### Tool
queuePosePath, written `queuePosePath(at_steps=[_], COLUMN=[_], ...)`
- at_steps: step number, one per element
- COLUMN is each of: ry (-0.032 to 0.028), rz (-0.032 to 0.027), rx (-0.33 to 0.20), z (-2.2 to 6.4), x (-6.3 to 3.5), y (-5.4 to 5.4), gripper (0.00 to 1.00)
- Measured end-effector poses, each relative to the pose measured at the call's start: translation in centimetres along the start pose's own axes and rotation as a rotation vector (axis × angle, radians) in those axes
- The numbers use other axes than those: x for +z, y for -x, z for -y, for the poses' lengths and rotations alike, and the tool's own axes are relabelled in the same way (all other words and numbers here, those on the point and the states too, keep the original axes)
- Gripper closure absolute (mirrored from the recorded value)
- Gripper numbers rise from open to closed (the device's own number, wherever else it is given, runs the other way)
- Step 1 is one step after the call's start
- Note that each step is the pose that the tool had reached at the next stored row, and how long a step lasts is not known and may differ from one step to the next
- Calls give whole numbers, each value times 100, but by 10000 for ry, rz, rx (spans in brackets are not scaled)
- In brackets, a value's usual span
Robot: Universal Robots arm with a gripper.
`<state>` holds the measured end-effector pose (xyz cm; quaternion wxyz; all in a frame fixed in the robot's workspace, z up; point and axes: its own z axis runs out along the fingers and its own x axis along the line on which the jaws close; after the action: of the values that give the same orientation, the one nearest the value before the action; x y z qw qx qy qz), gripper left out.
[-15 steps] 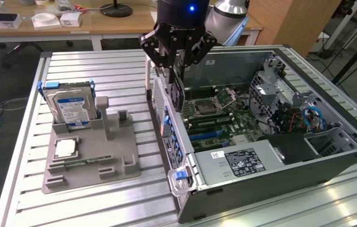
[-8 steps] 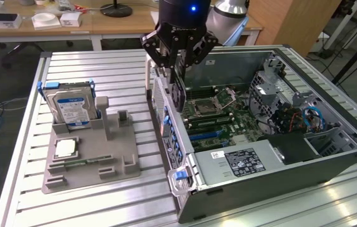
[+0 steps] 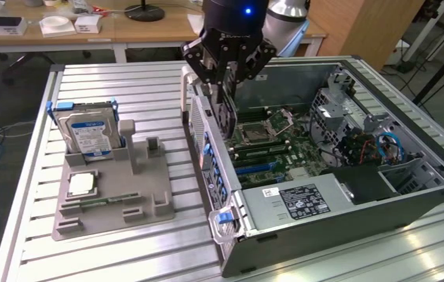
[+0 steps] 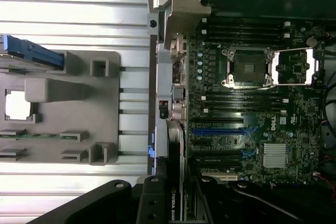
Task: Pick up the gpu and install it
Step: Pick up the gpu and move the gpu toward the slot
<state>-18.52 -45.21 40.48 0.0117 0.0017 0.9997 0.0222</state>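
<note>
Table [image 3: 127, 94]: slatted aluminium, carrying all the items.

Computer case [image 3: 339, 238]: lies on its side with the panel off, from 2 to 5 o'clock in the exterior view. The motherboard [image 3: 284, 155] is exposed. The processor socket [image 3: 254, 134] is empty. The blue expansion slots [image 3: 254, 168] are unoccupied.

Grey fixture tray [image 3: 104, 220]: at 8 o'clock, just beside the case. It holds the hard drive [image 3: 90, 132] upright at the tray's 11 o'clock corner. The processor chip [image 3: 82, 184] lies flat at 6 o'clock from the drive.

Gripper [image 3: 226, 97]: at 12 o'clock in the exterior view, above the case's rear wall. The claw is closed on the gpu [image 3: 225, 116], with one finger on each face of the card.

The gpu: clear of the tray and hanging on edge from the claw. It is just inside the rear wall and above the board. The wrist view shows its labelled face [image 4: 175, 203] between the fingers.

Step in hand, by judgement: pickup is complete and the card is being carried to the slot. It is not seated. The blue slots lie towards 5 o'clock from the card.

Requirement for the next move, by judgement: the contact edge must be square over one slot and the bracket must meet the rear opening. The descent must be straight. Any tilt risks jamming the card or striking the wall. Present alignment cannot be confirmed.
</note>
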Motion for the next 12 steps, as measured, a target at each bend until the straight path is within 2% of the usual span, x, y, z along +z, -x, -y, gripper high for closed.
queuePosePath(at_steps=[12], ry=[0], rz=[0], rx=[0], z=[0], x=[7], y=[122], gripper=[74])
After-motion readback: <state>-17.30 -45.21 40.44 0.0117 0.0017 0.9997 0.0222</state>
